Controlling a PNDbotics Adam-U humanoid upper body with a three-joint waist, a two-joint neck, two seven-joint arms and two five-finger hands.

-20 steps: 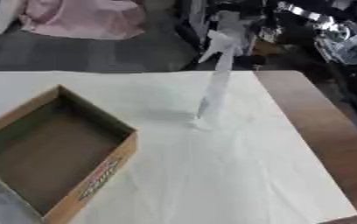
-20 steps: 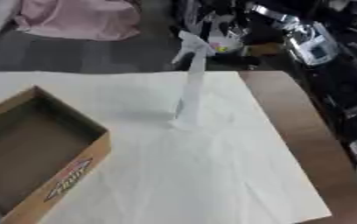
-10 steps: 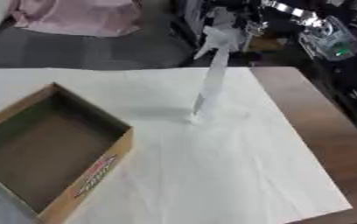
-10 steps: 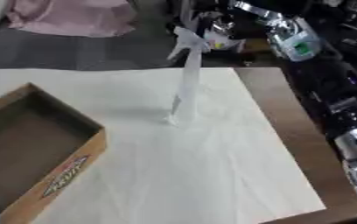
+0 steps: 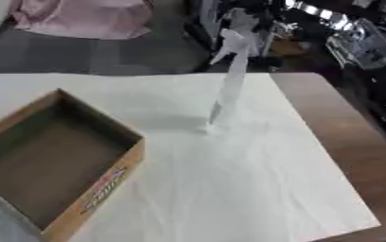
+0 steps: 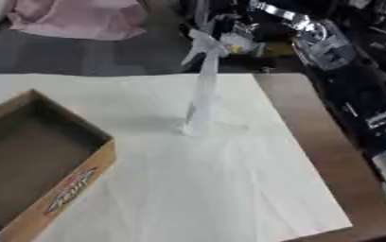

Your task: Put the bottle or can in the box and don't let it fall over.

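The spray bottle (image 5: 229, 85) stands upright on the cloth (image 5: 254, 179), well apart from the box (image 5: 105, 182), probably for a clean side grab. Couldn't tell the right hand's (image 6: 319, 41) state, tbh.

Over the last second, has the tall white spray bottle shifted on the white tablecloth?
No. The tall white spray bottle stands upright at the same spot, right of the open cardboard box; only the camera view has shifted.

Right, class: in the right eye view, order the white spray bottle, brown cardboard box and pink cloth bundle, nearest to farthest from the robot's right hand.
1. White spray bottle, mid-table; right hand upper right.
2. Cardboard box, near left, and pink cloth bundle, far left: too close to call.
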